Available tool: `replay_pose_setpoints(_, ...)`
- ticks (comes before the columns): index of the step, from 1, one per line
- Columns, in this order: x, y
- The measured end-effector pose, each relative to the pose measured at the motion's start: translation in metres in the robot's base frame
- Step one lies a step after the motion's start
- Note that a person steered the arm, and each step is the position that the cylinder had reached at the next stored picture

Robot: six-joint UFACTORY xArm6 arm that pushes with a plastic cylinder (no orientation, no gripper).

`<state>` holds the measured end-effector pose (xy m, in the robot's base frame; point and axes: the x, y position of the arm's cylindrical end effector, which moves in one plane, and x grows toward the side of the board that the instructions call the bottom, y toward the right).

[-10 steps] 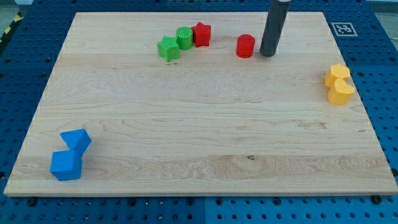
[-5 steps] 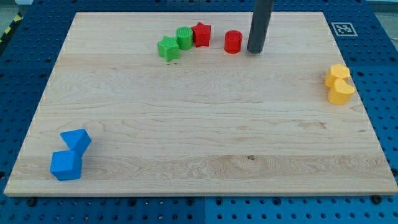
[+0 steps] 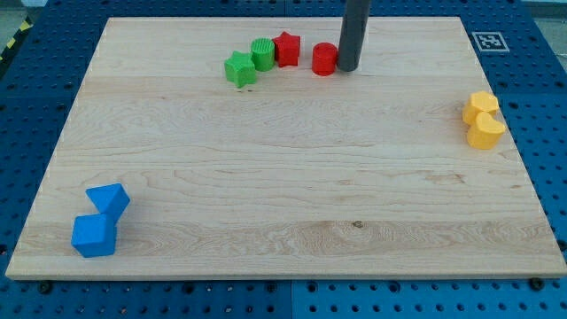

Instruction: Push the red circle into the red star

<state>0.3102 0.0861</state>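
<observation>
Leftward since before went my tip (image 3: pixel 347 68) — touching the red circle (image 3: pixel 324 58), near the red star (image 3: pixel 286 48) — no jaws

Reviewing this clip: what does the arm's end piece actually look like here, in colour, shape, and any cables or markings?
Only a straight rod shows, dark grey to black, smooth and cylindrical, entering from the view's top. No cables, labels or markings are visible on it. My tip is its plain blunt lower end, right beside the red circle on that block's right. The rest of the arm is out of frame.

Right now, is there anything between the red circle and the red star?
No. In the camera view only bare wood separates the red circle from the red star. My tip touches the circle's right side.
</observation>
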Motion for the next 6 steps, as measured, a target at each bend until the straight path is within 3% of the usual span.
replay_pose_setpoints(6,0.0000,-0.0122)
